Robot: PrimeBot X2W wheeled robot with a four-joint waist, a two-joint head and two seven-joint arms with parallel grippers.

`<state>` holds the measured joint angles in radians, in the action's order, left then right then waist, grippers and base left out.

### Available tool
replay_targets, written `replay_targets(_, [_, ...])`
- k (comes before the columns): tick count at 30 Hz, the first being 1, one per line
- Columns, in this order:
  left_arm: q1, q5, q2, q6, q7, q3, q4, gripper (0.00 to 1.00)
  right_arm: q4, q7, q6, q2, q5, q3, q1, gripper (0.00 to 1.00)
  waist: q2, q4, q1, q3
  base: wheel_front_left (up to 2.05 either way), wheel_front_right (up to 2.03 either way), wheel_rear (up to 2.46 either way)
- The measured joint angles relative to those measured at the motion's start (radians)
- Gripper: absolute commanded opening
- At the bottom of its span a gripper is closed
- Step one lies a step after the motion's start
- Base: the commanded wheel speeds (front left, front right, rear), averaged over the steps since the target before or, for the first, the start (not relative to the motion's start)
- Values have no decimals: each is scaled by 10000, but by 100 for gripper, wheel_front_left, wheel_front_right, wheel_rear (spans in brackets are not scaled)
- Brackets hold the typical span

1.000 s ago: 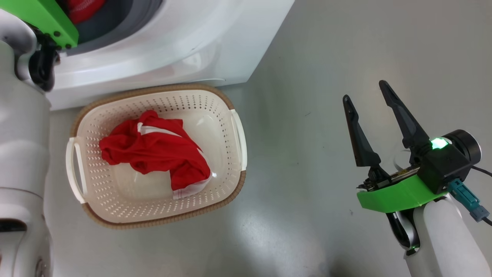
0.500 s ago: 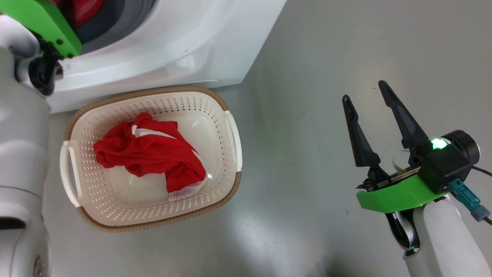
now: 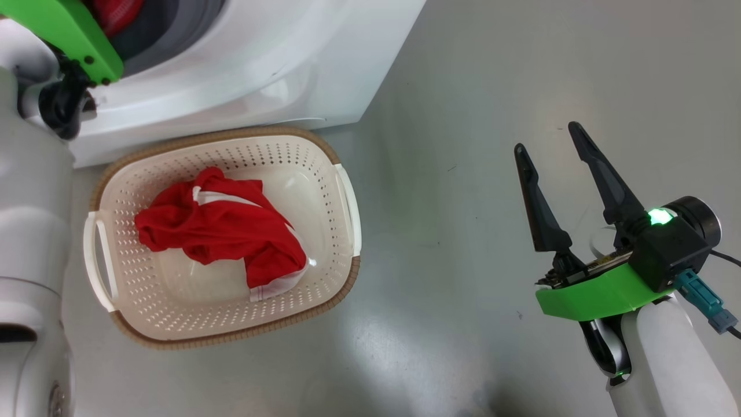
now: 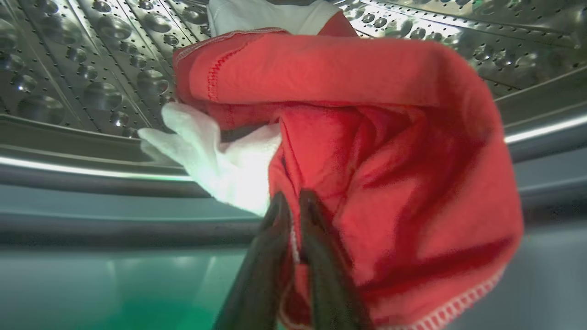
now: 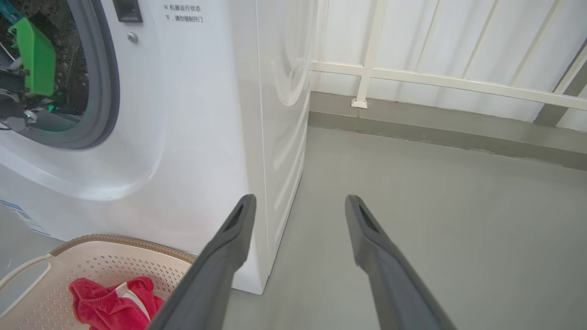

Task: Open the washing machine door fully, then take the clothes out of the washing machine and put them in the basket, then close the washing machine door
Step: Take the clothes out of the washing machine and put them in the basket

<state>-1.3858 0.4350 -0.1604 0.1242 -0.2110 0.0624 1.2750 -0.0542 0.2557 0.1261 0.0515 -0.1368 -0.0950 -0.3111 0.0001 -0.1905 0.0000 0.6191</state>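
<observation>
The left gripper [image 4: 293, 198] is inside the steel drum [image 4: 69, 68] of the washing machine [image 3: 260, 63]. Its two dark fingers [image 4: 270, 256] are squeezed almost together on a fold of a red garment [image 4: 367, 137], and a sliver of fabric shows in the narrow gap between them. Most of that garment bulges beyond the fingertips and to their right, over the drum's lip. A piece of white cloth [image 4: 215, 160] lies just left of the tips, touching the red fabric, and more white shows past the garment's far end. The right gripper [image 3: 546, 139] hangs above bare grey floor [image 3: 463, 87], jaws spread wide with nothing between them. In the right wrist view the machine's front corner stands just beyond the fingertip at that view's left, open floor lies ahead between the tips, and a white railing [image 5: 435, 82] runs along the wall farther on. The basket [image 3: 231, 138] sits on the floor just in front of the machine, well to the left of the right gripper's fingers. In it lies a crumpled red bundle [image 3: 220, 231] with a white stripe.
</observation>
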Motion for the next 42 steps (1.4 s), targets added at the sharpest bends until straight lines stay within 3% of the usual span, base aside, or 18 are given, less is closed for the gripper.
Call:
replay_targets(9, [101, 257, 77, 2, 660, 245, -449, 0, -54, 0, 0, -2, -240, 2, -1, 100, 0, 100, 0, 48, 0, 0, 0])
replay_targets(20, [459, 115, 75, 10, 3373, 727, -1283, 0, -98, 0, 0, -2, -240, 69, -4, 100, 0, 425, 0, 21, 0, 0, 0])
replay_targets(26, [860, -50, 77, -8, 4343, 859, -1524, 0, -157, 0, 0, 0, -234, 82, -5, 100, 0, 617, 0, -94, 0, 0, 0])
replay_targets(36, [2131, -571, 63, -456, 4608, 759, -3615, 0, -232, 0, 0, 2, -188, 98, -2, 100, 0, 837, 0, -547, 0, 0, 0])
replay_targets(42, [3289, -894, 109, -462, 4637, 671, -4763, 0, -261, 0, 0, 2, -176, 102, 14, 100, 0, 939, 0, -904, 0, 0, 0])
